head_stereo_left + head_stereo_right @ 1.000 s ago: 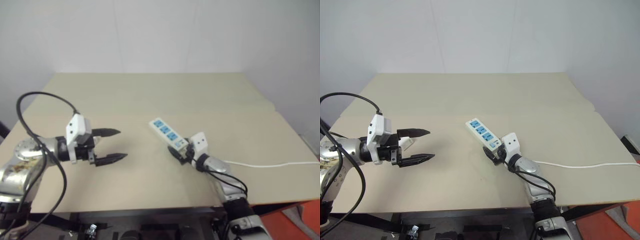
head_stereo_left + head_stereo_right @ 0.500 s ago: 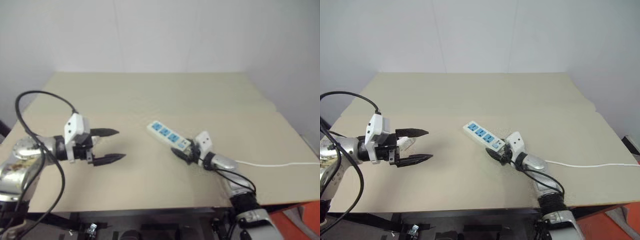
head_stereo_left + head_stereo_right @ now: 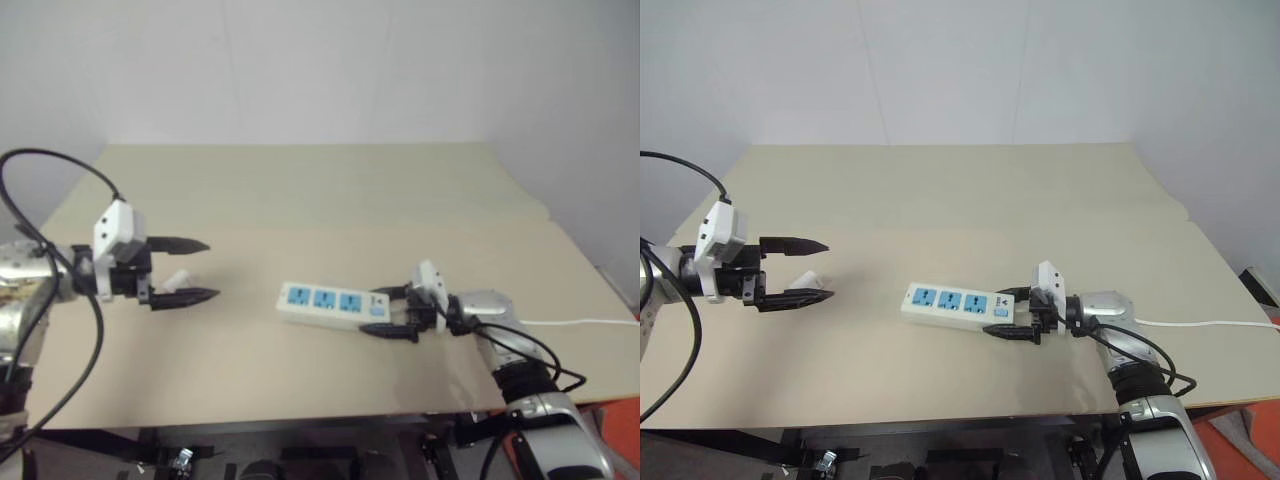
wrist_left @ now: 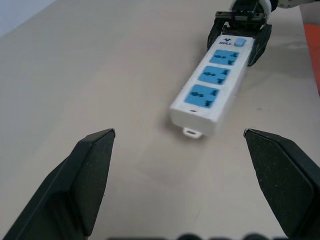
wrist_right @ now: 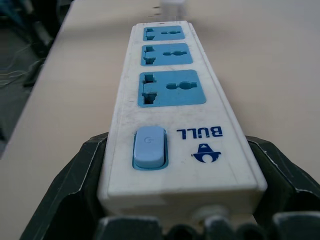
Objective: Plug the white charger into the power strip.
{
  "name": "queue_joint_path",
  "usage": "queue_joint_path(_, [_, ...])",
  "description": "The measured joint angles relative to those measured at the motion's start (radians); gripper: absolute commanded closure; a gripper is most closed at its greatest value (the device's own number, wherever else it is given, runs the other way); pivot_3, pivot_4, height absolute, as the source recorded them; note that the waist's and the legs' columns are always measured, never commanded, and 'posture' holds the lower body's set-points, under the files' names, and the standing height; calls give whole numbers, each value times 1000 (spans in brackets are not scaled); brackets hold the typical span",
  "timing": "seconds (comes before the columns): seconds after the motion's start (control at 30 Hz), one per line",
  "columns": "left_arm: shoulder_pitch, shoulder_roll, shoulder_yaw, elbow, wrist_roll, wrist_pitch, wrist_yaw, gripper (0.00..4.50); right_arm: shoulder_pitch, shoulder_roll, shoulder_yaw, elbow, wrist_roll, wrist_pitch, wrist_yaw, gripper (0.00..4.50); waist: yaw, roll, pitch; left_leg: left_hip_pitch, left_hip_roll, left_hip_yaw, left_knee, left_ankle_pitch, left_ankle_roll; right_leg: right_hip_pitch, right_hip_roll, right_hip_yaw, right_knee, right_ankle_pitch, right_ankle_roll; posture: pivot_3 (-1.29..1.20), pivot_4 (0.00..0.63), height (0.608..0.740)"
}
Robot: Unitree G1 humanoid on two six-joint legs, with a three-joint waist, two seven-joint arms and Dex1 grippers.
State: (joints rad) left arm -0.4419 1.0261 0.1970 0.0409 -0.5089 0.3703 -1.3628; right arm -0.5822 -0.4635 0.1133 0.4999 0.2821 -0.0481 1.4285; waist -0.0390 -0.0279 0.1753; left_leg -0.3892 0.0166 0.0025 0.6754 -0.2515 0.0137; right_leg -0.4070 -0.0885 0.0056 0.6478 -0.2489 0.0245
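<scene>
Three blue socket faces run along the power strip (image 3: 952,303), which is held a little above the tabletop (image 3: 970,190) towards the near edge, its switch end towards the robot's right and its thin white cord (image 3: 1210,323) trailing off to that side. The right gripper (image 3: 1012,314) is clamped across that switch end, one black finger on each long side (the right wrist view shows both fingers pressed against the casing beside the switch). All three sockets are empty.

The white charger (image 3: 807,280) sits well apart from the strip, on the robot's left. It shows as a small white block between the two fingers of the left gripper (image 3: 812,269), whose jaws stand wide and released, not closed on it.

Judging from this, the charger has not yet been picked up, so the risks lie in the grasp and the insertion. With jaws this wide, a closing finger could nudge the small block aside or pinch it crookedly, so that its prongs would not meet the socket squarely. Pushing a tilted plug could shift the light strip unless the right gripper holds it firmly. The cord could also drag the strip if the arm shifts.
</scene>
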Motion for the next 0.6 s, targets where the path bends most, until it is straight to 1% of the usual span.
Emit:
queue_joint_path(0.23, [-34, 22, -14, 61, 36, -26, -45, 0, 1, 47, 45, 65, -45, -103, 32, 1074, 0, 0, 0, 0, 0, 0, 0, 0, 0, 0, 0, 0, 1, 0, 0, 0, 150, 740])
queue_joint_path(0.37, [-97, 31, -62, 134, 75, -40, -78, 0, -2, 67, 50, 101, -46, -127, 34, 1074, 0, 0, 0, 0, 0, 0, 0, 0, 0, 0, 0, 0, 1, 0, 0, 0, 150, 740])
queue_joint_path(0.47, [-193, 50, -120, 229, 127, -42, -115, 0, -18, 79, 52, 138, -51, -151, 36, 1074, -3, 0, 0, 0, 0, 2, 1, 0, 0, 0, 1, 0, 1, 0, 0, 0, 150, 740])
queue_joint_path(0.6, [-432, 86, -258, 436, 269, -75, -210, 0, -23, 92, 52, 153, -63, -172, 34, 1074, -4, 0, 0, 0, 0, 6, 1, 0, 0, 0, 2, 0, 1, 0, 0, 0, 150, 740])
